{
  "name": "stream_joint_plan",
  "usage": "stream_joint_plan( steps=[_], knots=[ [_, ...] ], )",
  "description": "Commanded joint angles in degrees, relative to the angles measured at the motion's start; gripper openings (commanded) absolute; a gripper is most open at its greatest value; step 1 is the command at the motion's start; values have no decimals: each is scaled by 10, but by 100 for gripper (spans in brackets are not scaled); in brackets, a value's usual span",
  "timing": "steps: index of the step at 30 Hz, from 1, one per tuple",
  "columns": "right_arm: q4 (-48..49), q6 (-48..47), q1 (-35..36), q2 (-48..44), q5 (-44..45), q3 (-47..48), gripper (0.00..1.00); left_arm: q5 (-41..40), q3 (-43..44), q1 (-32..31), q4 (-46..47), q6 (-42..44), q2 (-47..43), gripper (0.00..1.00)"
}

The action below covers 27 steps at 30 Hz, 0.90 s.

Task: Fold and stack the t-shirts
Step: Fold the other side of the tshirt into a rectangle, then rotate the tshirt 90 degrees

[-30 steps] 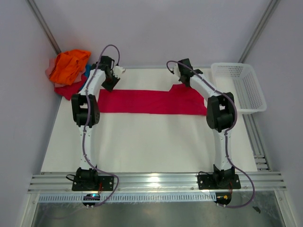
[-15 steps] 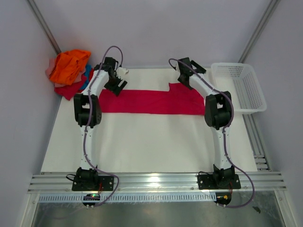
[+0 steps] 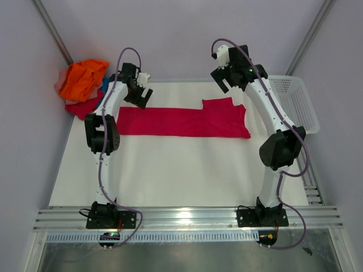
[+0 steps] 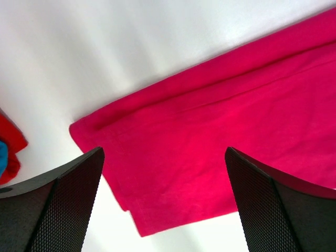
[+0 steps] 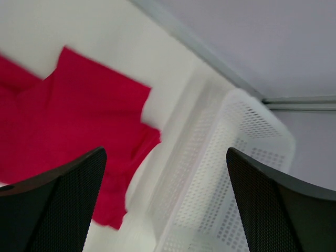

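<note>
A crimson t-shirt (image 3: pixel 181 120) lies flat as a long folded strip across the far half of the table. My left gripper (image 3: pixel 140 94) hovers over its left end, open and empty. In the left wrist view the shirt's corner (image 4: pixel 210 131) lies below the left gripper (image 4: pixel 163 152), clear of both wide-spread fingers. My right gripper (image 3: pixel 228 72) is raised above the shirt's right end, open and holding nothing. The right wrist view shows the shirt (image 5: pixel 68 115) at the left, below the right gripper (image 5: pixel 165 152). More t-shirts, orange on top, are piled (image 3: pixel 83 80) at the back left.
A white mesh basket (image 3: pixel 292 105) stands at the back right, just past the shirt's right end, and shows at the right of the right wrist view (image 5: pixel 247 157). Red and blue cloth (image 4: pixel 7 144) from the pile shows at the left edge of the left wrist view.
Both grippers have opened and let go of the crimson shirt, which now lies flat. The right arm has risen and swung toward the basket. The left gripper has lifted slightly.
</note>
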Motion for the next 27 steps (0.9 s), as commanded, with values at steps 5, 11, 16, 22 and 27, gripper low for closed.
stream_joint_plan(
  steps=[5,11,16,22,27],
  knots=[
    [-65,48,-1,-93,-181,-284,99,68,27,2,-32,-67,-61,99],
    [-50,64,-1,-73,-220,-320,99,86,27,12,-53,-55,-39,99],
    [-26,77,-1,-40,-190,-297,99,88,25,13,-56,-40,-22,99],
    [-21,85,-1,8,-175,-263,99,69,24,12,-52,-35,0,99],
    [1,94,-2,35,-113,-246,99,22,17,13,-45,-28,1,99]
  ],
)
